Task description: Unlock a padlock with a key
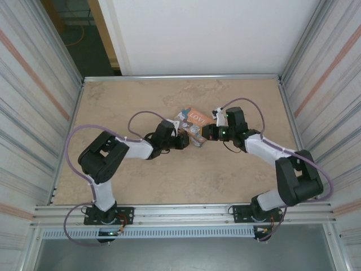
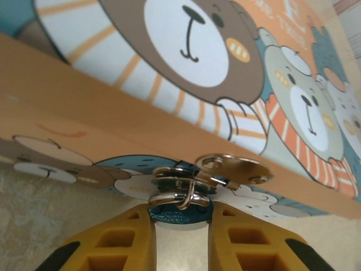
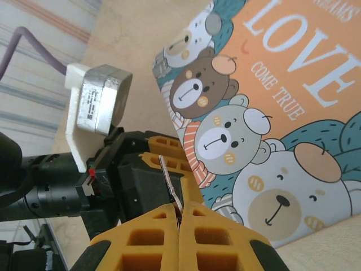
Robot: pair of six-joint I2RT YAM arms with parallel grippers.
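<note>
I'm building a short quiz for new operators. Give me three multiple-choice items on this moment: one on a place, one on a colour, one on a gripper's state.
1. Where is the padlock? A) lying loose B) hanging at the hasp on the side of the tin C) on top of the tin
2. What colour is the padlock's body? A) red B) black C) blue-teal
3. What is the right gripper doing? A) shut on the thin silver key B) wide open C) shut on the tin
Answers: B, it hooks through the hasp; C, teal shows between the fingers of the left gripper; A, the key sticks out from its closed fingertips.
</note>
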